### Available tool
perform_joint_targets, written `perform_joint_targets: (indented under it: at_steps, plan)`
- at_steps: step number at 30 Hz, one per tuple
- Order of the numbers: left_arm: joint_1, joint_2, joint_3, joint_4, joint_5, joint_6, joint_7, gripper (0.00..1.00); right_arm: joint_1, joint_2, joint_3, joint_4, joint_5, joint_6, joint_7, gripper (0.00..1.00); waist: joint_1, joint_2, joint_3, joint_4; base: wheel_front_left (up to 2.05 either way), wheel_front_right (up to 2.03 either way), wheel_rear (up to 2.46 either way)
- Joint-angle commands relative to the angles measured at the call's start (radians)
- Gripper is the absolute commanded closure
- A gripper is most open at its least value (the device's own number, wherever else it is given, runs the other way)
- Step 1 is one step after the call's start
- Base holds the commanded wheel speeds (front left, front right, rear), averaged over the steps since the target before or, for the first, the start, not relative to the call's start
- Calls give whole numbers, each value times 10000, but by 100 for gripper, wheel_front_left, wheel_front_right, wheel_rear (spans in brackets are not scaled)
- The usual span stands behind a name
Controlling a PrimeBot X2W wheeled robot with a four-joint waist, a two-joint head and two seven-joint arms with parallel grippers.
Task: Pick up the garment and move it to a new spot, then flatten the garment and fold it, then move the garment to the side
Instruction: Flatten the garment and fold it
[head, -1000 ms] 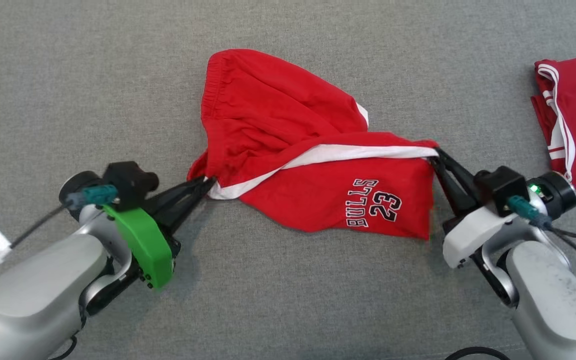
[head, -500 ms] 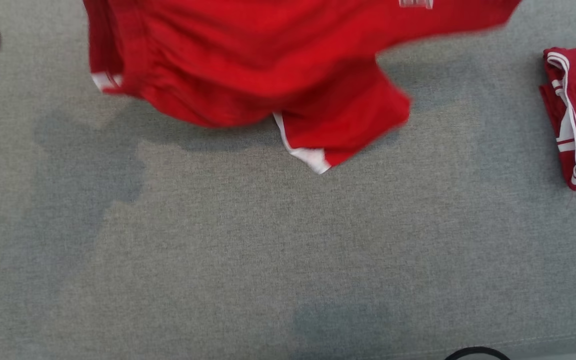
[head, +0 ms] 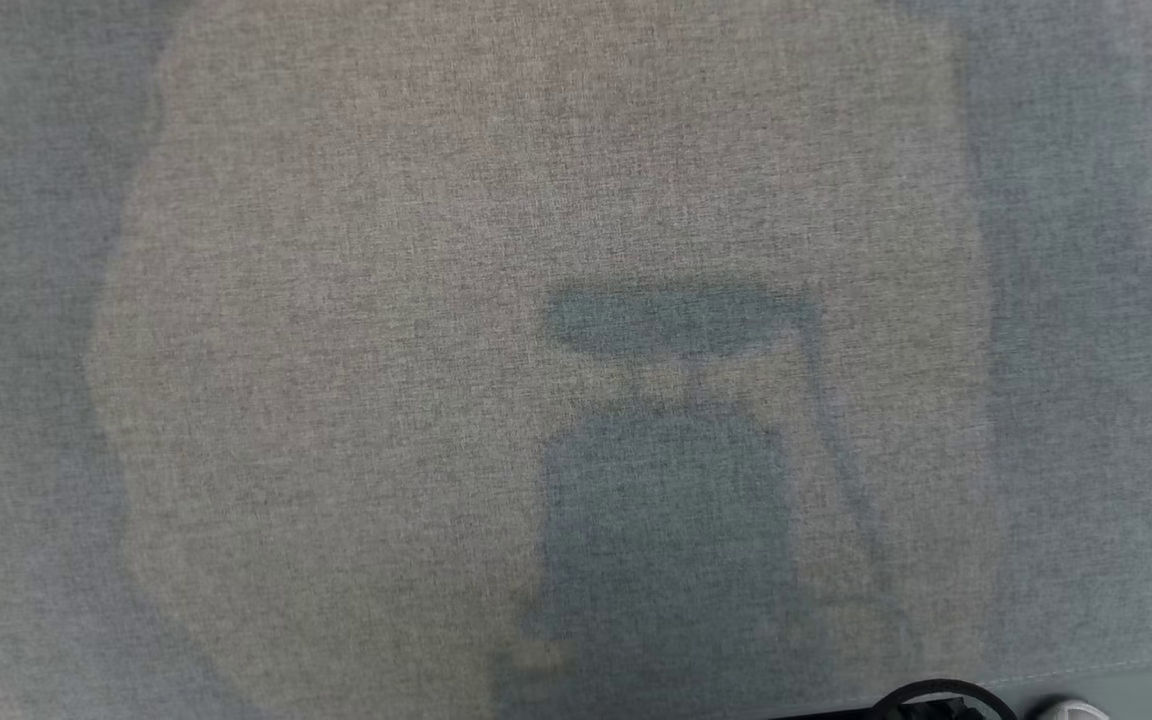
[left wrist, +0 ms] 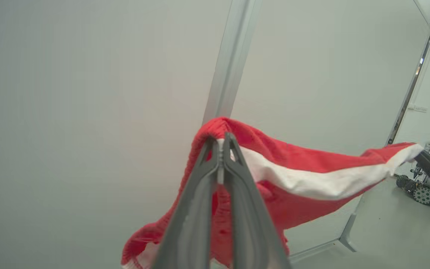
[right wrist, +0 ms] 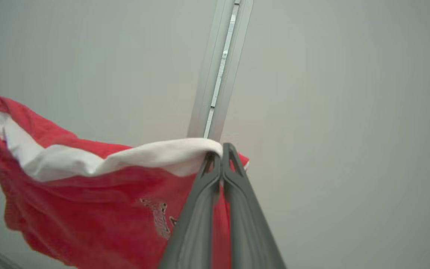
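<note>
Your left gripper [left wrist: 220, 144] is pinched tight on the garment [left wrist: 312, 175] right at its fingertips, and your right gripper [right wrist: 222, 149] is clamped on the far end. The white-banded hem stretches between them, neither arm nearer. A second ago it lay on the grey surface [head: 336, 400]; now it hangs aloft.

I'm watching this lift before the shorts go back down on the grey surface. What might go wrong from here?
1. The left pincer and right pincer each grip the red shorts by a thin bit of edge near the fingertips, so a corner may slip out mid-air.
2. The white band sags and rolls between them and the cloth below hangs bunched, so it may land creased instead of flat.
</note>
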Motion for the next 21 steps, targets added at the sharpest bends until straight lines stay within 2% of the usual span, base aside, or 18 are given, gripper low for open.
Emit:
perform_joint_targets:
  at_steps: [1,6,11,16,21]
  plan:
    - [1099,-115,156,-131,467,-54,-21,100,1143,-124,569,-40,110,-14,-304,100,-2,0,486,-73,0,0,0]
    - [4869,187,942,-1396,2024,-68,-40,100,5426,-907,1910,-476,698,-16,-907,100,-2,0,-180,-331,0,0,0]
    - [8515,-259,2071,-2271,2645,-70,-33,100,9652,-1277,1994,-750,1069,-4,-999,100,-2,0,-860,-219,0,0,0]
    - [11008,-436,2660,-3156,2870,-71,-30,100,11681,-1422,1785,-1875,1123,-7,-1019,100,-2,0,-1655,-226,0,0,0]
    - [13612,-631,3059,-3583,3221,-72,-31,100,13399,-1902,1518,-2726,849,-11,-1036,100,-2,0,-2969,-186,0,0,0]
